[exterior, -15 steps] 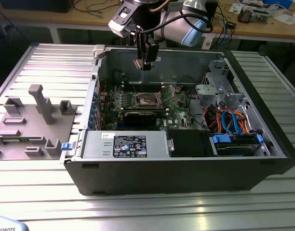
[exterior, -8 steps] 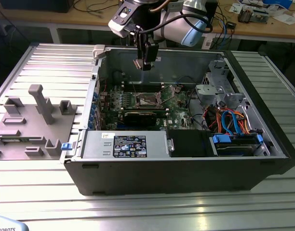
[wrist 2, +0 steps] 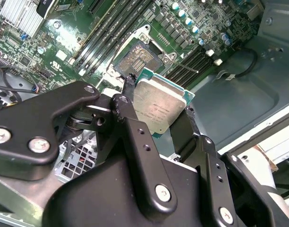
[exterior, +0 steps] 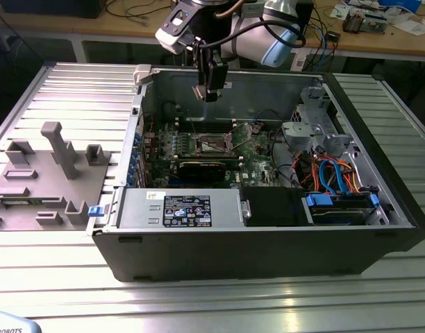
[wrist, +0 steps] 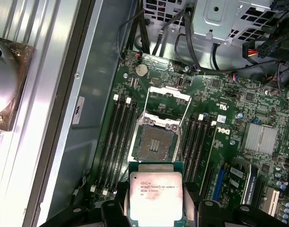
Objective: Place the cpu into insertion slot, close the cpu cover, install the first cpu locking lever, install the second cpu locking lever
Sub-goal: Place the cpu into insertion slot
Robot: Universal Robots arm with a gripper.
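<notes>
- The black claw (wrist 2: 159, 97) pinches the small, thin, square cpu chip (wrist 2: 158, 108) by two of its sides, with a black finger (wrist 2: 127, 97) on each of these sides.
- The chip has a pale silver top and a green rim.
- It hangs in the air over the green board (wrist: 220, 142), near the open square socket (wrist: 156, 142), not touching it.
- The silvery metal frame cover (wrist: 169, 97) is flipped open just beside the socket.
- The board sits inside the open dark grey computer box (exterior: 268, 243).
</notes>
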